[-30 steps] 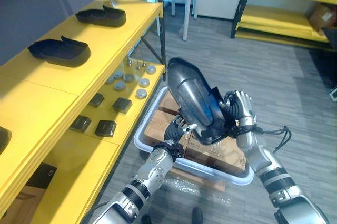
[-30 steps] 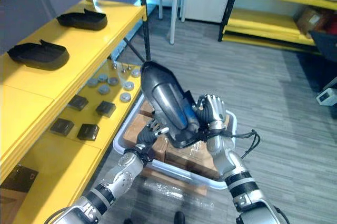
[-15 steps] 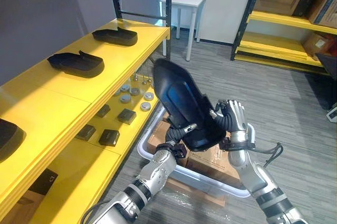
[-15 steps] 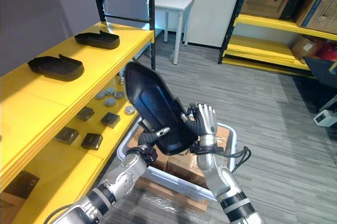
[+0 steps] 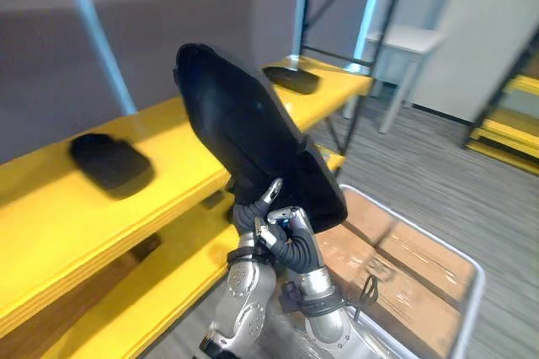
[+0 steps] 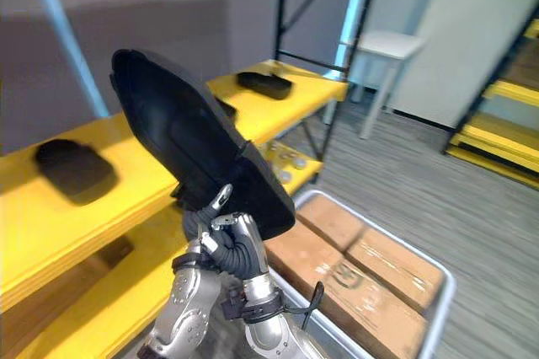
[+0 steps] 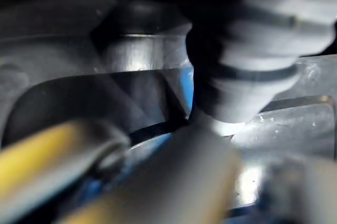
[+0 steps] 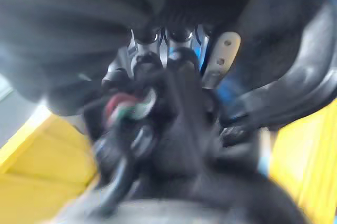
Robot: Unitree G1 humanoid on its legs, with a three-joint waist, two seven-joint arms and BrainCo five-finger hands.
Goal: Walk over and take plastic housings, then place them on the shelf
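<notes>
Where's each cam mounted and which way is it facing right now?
Left eye: head, looking down-forward at the black housing raised before the yellow shelf; left hand and right hand beneath it.
Right eye: beside it, same scene, grey tote lower right.
Left wrist: left wrist, close against the housing; ribbed cover in view.
Right wrist: right wrist, along its fingers onto the housing; yellow behind.
Shared: all four show the housing.

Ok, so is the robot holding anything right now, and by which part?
Yes, a black plastic housing, held at its lower end between the left hand and the right hand.
</notes>
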